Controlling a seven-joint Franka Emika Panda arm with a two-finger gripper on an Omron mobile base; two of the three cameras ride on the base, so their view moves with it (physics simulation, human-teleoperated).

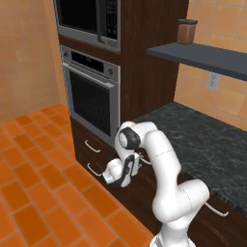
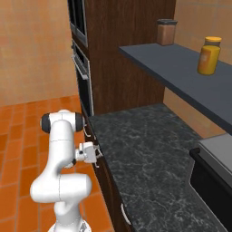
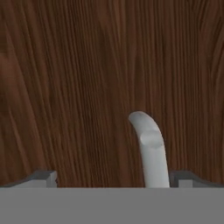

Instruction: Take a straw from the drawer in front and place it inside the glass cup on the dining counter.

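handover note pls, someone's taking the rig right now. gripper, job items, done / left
Gripper: right at the drawer front, fingers either side of the silver handle; whether they clamp it can't be told.
Drawer: looks closed, under the black countertop.
Straw, glass cup, dining counter: not located from here.
Done: arm brought to the handle.
Left: grip and pull the drawer open, take a straw, drive to the dining counter, drop it in the cup.

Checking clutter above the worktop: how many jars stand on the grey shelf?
2. A brown jar sits at the far end of the shelf; a yellow jar stands nearer the camera. The shelf runs out of frame, so more may be hidden.
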